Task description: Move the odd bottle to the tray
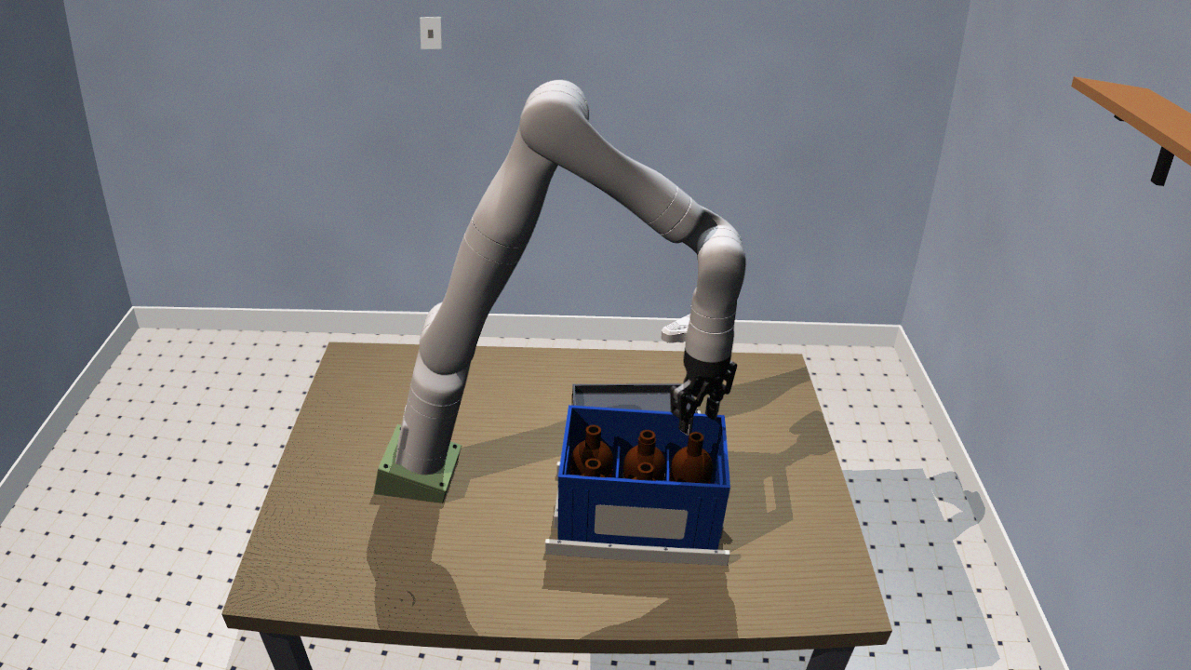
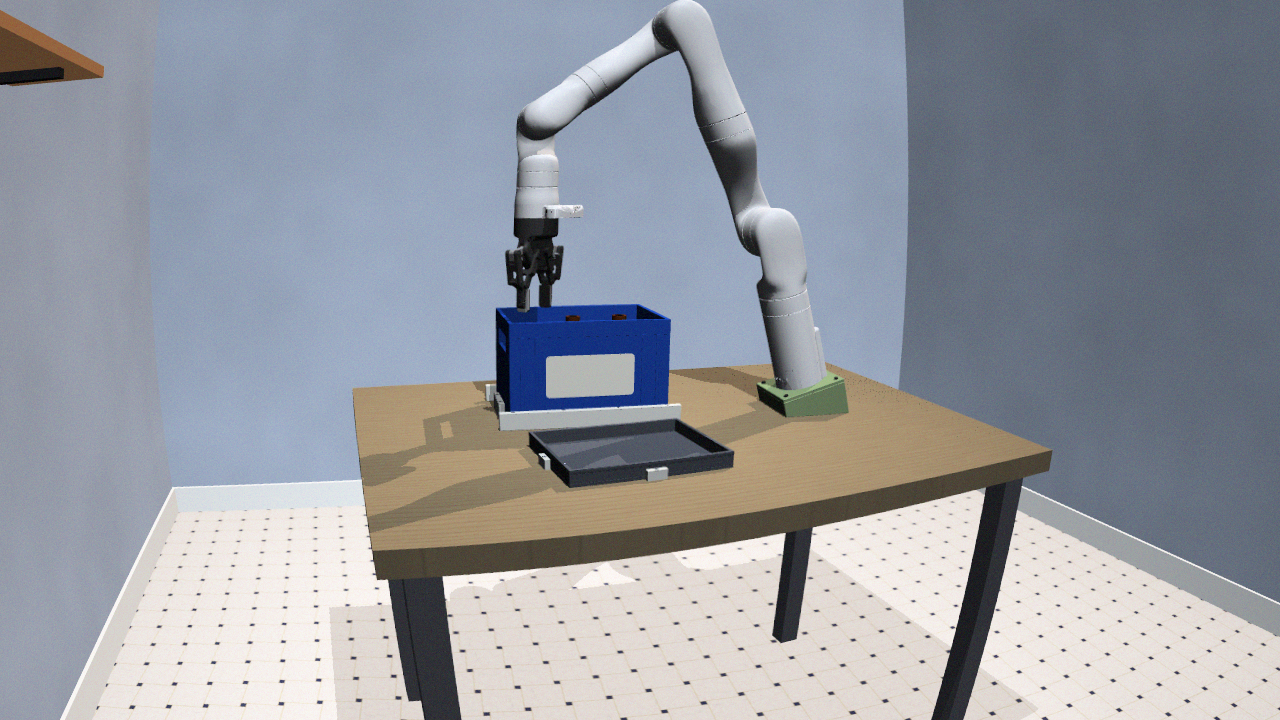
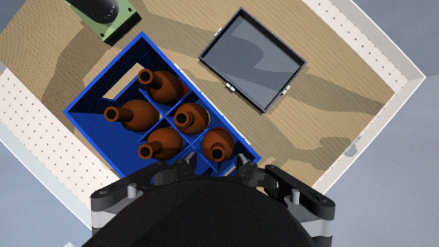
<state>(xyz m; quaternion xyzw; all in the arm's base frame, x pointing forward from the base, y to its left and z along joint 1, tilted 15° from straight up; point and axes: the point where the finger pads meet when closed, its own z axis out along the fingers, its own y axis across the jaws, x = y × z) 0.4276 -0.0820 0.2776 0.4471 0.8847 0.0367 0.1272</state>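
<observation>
A blue crate (image 1: 643, 483) stands on the table with five brown bottles upright in its cells, best seen in the wrist view (image 3: 164, 113). My gripper (image 1: 698, 409) hangs just above the crate's right end, over the bottle (image 1: 692, 456) in the far right cell. In the wrist view that bottle (image 3: 217, 147) lies between my fingertips, which stand apart and hold nothing. From the other side the gripper (image 2: 534, 291) is just above the crate's rim (image 2: 581, 313). The dark grey tray (image 2: 629, 450) lies empty beside the crate and also shows in the wrist view (image 3: 252, 60).
The arm's green base (image 1: 418, 472) is bolted to the table left of the crate. A white stop rail (image 1: 636, 552) runs along the crate's front. One crate cell (image 3: 118, 82) has no bottle. A wooden shelf (image 1: 1136, 112) sticks out of the right wall.
</observation>
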